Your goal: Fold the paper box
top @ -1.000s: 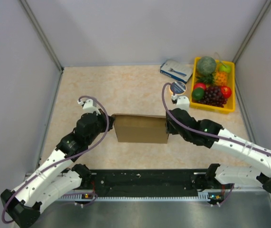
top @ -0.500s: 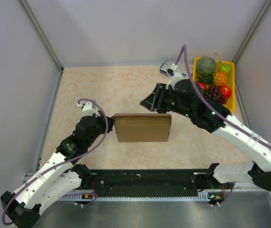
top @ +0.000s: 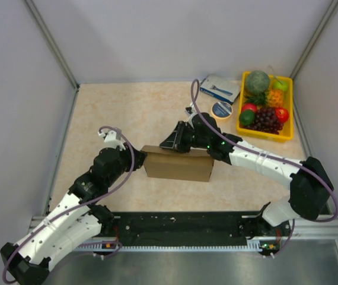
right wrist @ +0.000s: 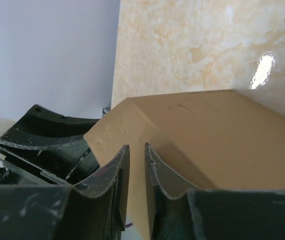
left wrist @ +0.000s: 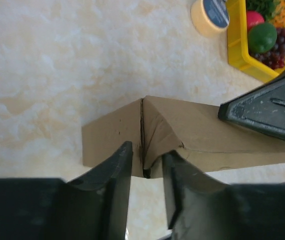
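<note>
From above, the paper box (top: 178, 167) sits mid-worktop (top: 127, 113), with the left gripper (top: 140, 158) at its left end and the right gripper (top: 170, 144) at its far edge; the left wrist view shows the jaws slightly parted astride the box's corner crease, and I cannot tell whether they pinch it; the right wrist view shows the jaws a thin slit apart over the box's top panel, the grip likewise unclear
</note>
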`<move>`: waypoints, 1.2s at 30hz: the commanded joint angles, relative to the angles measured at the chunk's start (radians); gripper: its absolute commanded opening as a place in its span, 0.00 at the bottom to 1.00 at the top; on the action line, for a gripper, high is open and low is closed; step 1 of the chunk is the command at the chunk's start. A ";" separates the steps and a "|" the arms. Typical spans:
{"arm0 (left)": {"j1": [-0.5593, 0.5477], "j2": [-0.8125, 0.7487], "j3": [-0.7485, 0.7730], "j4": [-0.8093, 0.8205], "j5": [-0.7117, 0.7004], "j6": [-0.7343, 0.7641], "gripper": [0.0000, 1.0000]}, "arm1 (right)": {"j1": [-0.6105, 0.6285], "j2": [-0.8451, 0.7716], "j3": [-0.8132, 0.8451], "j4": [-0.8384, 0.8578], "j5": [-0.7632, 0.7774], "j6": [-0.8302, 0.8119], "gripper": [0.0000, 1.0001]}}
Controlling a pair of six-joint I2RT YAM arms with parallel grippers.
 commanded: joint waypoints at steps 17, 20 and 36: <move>0.082 0.183 0.401 -0.341 0.278 0.117 0.88 | -0.016 -0.062 -0.070 0.099 -0.024 -0.118 0.20; 0.142 0.184 0.322 -0.319 0.294 0.088 0.88 | -0.026 -0.079 -0.059 0.085 -0.018 -0.133 0.21; 0.246 0.147 0.010 0.006 0.418 0.055 0.75 | -0.128 -0.223 0.075 -0.490 -0.035 -0.552 0.66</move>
